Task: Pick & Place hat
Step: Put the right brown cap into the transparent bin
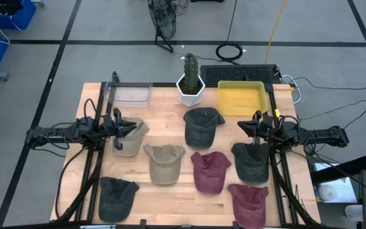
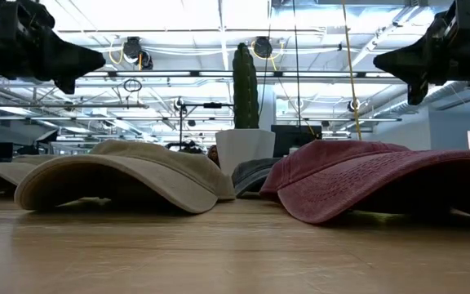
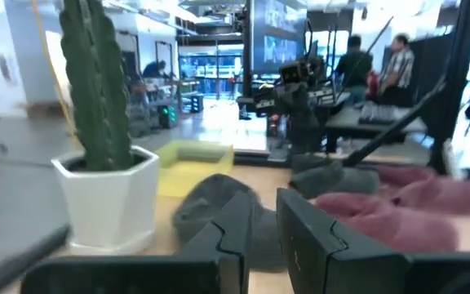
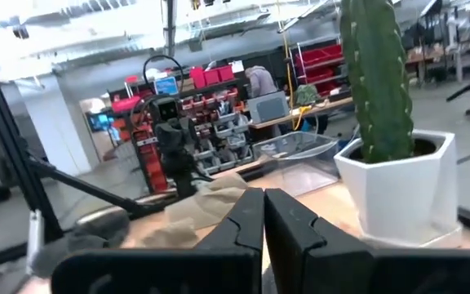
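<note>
Both grippers hang above the counter holding nothing: the left gripper (image 1: 124,126) sits over a tan hat (image 1: 129,137) at the left side, its fingers (image 3: 312,237) parted by a narrow gap, and the right gripper (image 1: 251,124) hovers near the right side with its fingers (image 4: 235,224) pressed together.

Largest is the wooden counter (image 1: 170,203), which carries seven hats. A yellow tray (image 1: 241,97) lies at the far edge on the right, and a clear bin (image 1: 132,93) at the far edge on the left. Between them stands a white hexagonal pot with a cactus (image 1: 190,79).

Among the hats, a dark grey hat (image 1: 202,125) lies near the pot, and another dark hat (image 1: 251,160) lies under the right arm. A beige hat (image 1: 164,162) sits in the middle, beside a maroon hat (image 1: 210,170). A second maroon hat (image 1: 249,200) lies at the near right, and a dark hat (image 1: 117,194) at the near left.
</note>
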`<state>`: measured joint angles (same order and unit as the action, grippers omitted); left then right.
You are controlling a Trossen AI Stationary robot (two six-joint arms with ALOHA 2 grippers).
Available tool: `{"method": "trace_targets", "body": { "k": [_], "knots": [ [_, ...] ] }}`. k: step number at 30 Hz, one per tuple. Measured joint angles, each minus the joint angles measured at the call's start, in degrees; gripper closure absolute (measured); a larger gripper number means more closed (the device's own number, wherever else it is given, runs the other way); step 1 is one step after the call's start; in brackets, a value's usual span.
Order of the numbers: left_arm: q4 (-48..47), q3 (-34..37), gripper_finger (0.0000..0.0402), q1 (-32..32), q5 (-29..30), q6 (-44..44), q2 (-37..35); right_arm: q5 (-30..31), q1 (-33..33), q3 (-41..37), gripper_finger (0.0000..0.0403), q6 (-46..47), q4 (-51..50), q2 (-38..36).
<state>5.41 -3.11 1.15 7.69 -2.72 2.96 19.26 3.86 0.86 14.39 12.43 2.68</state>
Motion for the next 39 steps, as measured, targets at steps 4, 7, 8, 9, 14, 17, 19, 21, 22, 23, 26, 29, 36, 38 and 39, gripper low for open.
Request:
{"method": "trace_targets", "body": {
  "k": [4, 7, 8, 9, 14, 17, 19, 21, 22, 23, 26, 29, 36, 38, 39],
  "knots": [
    [1.0, -0.1, 0.0337, 0.0, -0.2, -7.3, 0.0, -2.3, 0.1, 0.0, 0.0399, 4.5, 0.0, 0.0],
    [1.6, -0.1, 0.0337, -0.2, -0.6, -11.3, 0.0, -2.8, 0.1, 0.0, 0.0399, 9.7, 0.8, 0.0],
    [1.6, -0.1, 0.0337, -0.2, -1.1, -12.8, 0.0, -2.8, 0.1, 0.0, 0.0399, 11.7, 1.3, 0.0],
    [1.4, -0.1, 0.0337, -0.2, -2.4, -13.9, 0.0, -2.8, 0.1, 0.0, 0.0399, 13.5, 1.7, 0.0],
    [1.0, -0.1, 0.0337, -0.2, -9.9, -17.7, 0.0, -6.2, 0.3, 0.0, 0.0399, 19.8, 2.1, 1.3],
    [3.7, 0.4, 0.0337, -0.2, -11.3, -19.5, 0.0, -8.7, 1.4, 0.0, 0.0399, 21.7, 3.5, 3.5],
    [6.8, 1.4, 0.0337, -0.3, -11.3, -20.5, 0.0, -8.6, 2.5, 0.0, 0.0399, 21.6, 6.0, 5.4],
    [9.1, 2.5, 0.0337, -0.5, -11.0, -21.0, 0.0, -7.2, 3.6, 0.0, 0.0399, 19.9, 9.5, 7.6],
    [9.0, 2.5, 0.0337, -0.6, -10.7, -21.0, 0.1, -6.4, 4.0, 0.0, 0.0399, 18.8, 11.1, 8.8],
    [9.1, 2.5, 0.0337, -0.7, -10.4, -20.7, 0.2, -5.8, 4.4, 0.0, 0.0399, 17.4, 12.7, 10.0],
    [9.6, 2.5, 0.0337, -0.7, -9.6, -18.4, 0.5, -4.1, 4.8, 0.0, 0.0399, 12.7, 17.9, 12.9],
    [12.0, 2.5, 0.0337, -0.7, -3.0, -15.9, 0.5, 0.5, 4.7, 0.0, 0.0399, 9.1, 23.1, 14.5],
    [14.1, 2.4, 0.0337, -0.9, 3.3, -15.4, 0.8, 7.2, 4.7, 0.0, 0.0399, 1.1, 25.9, 16.3],
    [12.8, 2.4, 0.0337, -0.9, 0.4, -15.5, 2.1, 5.6, 4.7, 0.0, 0.0399, 1.2, 23.9, 17.7],
    [13.1, 2.5, 0.0337, -0.9, -0.5, -16.8, 2.4, 4.8, 4.7, 0.0, 0.0399, 1.3, 23.9, 18.5]
  ]
}}
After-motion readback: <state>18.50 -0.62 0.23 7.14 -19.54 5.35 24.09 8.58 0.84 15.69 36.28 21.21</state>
